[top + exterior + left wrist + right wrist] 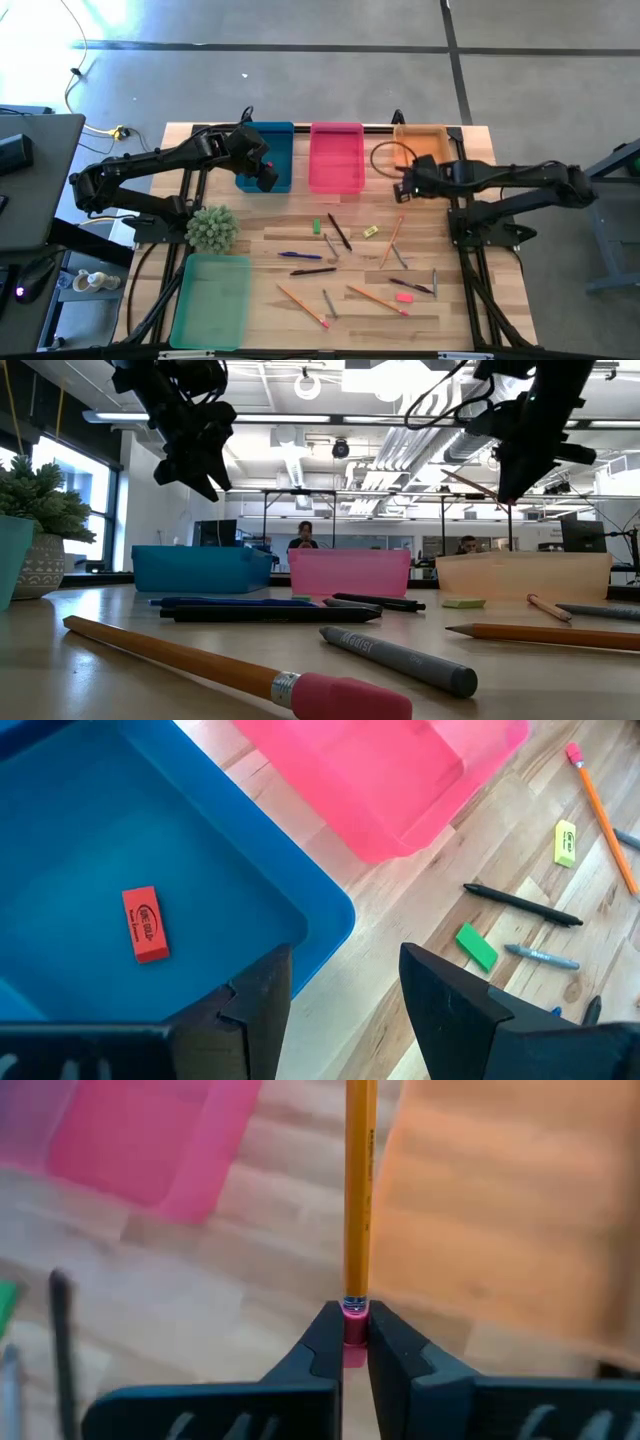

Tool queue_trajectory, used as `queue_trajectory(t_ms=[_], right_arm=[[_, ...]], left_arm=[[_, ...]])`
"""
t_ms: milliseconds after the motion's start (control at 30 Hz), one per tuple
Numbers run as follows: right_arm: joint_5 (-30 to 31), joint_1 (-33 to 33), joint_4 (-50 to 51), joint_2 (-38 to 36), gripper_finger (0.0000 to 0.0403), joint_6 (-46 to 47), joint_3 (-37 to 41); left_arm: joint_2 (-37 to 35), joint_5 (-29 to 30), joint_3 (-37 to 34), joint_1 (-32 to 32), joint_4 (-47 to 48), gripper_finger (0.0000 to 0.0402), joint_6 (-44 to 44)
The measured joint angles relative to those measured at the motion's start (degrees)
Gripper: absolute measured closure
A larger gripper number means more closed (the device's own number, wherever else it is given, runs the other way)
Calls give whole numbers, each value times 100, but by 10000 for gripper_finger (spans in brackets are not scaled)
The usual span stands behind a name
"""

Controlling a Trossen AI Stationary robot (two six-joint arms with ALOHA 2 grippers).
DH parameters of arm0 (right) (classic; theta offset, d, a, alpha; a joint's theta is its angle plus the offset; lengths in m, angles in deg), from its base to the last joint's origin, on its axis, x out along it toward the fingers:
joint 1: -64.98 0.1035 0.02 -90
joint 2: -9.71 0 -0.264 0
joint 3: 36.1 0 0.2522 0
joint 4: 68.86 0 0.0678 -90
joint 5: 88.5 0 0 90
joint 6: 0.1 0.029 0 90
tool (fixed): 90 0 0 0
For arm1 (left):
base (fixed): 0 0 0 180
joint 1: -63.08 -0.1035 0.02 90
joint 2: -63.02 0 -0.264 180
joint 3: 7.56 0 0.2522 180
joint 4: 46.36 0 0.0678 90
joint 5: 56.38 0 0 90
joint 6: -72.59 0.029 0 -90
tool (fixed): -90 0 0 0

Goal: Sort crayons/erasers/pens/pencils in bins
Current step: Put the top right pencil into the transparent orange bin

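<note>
My right gripper (pixel 354 1342) is shut on an orange pencil (pixel 360 1190). It hangs above the table (pixel 450 330) by the orange bin's (pixel 425 145) near left corner, between that bin and the pink bin (pixel 336 158). My left gripper (pixel 340 1010) stands open over the near right corner of the blue bin (pixel 268 140), where a red eraser (pixel 145 924) lies on the floor. Pencils (pixel 376 299), pens (pixel 339 232), grey crayons (pixel 329 303) and erasers (pixel 316 226) lie loose on the wood. The green bin (pixel 212 298) sits near left. My right gripper pinches the pencil's pink eraser end (pixel 354 1325) between its two fingers. The shaft runs straight out ahead of the fingers, in line with them. The pencil is lifted clear of the table, and its tip lies outside the wrist view.
A potted plant (pixel 211 228) stands at the left, between the blue and green bins. A yellow eraser (pixel 371 231) and a pink eraser (pixel 404 297) lie among the sticks in the table's middle. Dark arm frames run along both side edges.
</note>
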Motion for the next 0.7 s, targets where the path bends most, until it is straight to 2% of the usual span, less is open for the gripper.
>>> queue_trajectory(t_ms=[400,700], right_arm=[[-260,-2055,-36,-18,391,-2452,0],[-810,-3351,75,351,390,-3708,58]], left_arm=[[0,46,0,0,-127,229,-2],[0,46,0,0,-131,229,-4]])
